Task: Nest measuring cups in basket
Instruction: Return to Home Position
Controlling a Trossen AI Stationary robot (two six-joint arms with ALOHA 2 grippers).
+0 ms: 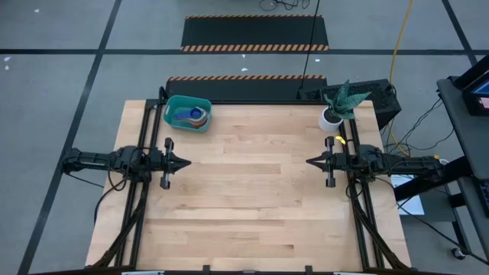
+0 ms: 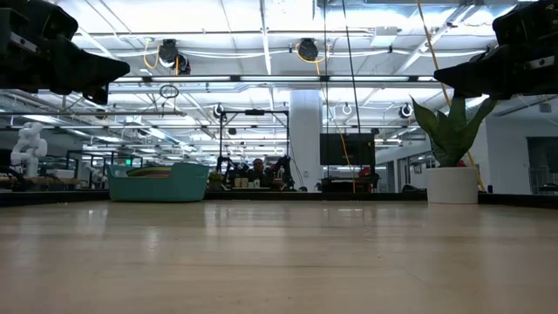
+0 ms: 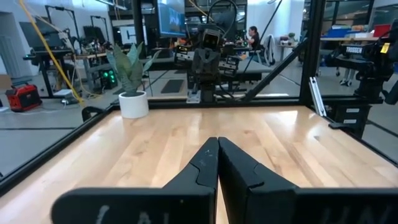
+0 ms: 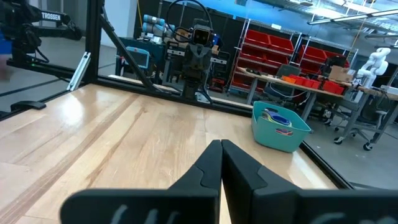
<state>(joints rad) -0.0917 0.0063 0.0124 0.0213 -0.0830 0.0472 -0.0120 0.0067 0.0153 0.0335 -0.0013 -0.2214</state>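
Observation:
The teal basket [image 1: 187,113] stands on the table's far left corner, also seen in the low view [image 2: 158,182] and the right wrist view [image 4: 279,128]. Inside it lie nested measuring cups [image 1: 192,116], blue, orange and light blue showing [image 4: 278,118]. My left gripper [image 1: 188,162] is shut and empty at the table's left edge, pointing level toward the right [image 3: 217,142]. My right gripper [image 1: 309,161] is shut and empty at the right edge, pointing level toward the left [image 4: 221,144]. Both hang above the table, the right one far from the basket.
A white pot with a green plant [image 1: 333,116] stands at the table's far right corner. Between the two grippers lies the bare wooden tabletop [image 1: 252,198]. Black frame rails [image 1: 139,221] run along the left and right edges.

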